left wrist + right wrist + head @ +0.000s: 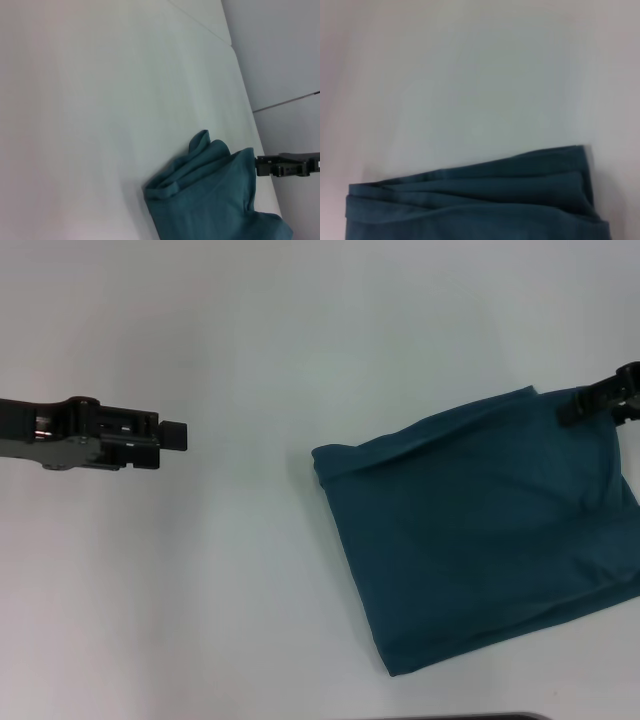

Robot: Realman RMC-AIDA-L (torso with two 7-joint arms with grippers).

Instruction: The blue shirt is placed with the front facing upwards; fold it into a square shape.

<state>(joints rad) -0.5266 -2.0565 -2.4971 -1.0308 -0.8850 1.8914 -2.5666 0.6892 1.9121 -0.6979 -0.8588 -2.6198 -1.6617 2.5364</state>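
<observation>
Blue shirt (480, 530) lies folded at the right of the frame on the white table (250, 590)
Right gripper (600, 400) touches its upper right corner; left gripper (172, 436) waits far left; I cannot tell either grip

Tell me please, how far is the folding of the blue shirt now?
Nearly finished: the blue shirt already lies as a rough, layered square on the table. The right pincer is at its far corner; grip unclear. The left pincer hovers apart. Left: perhaps tidying edges.
</observation>
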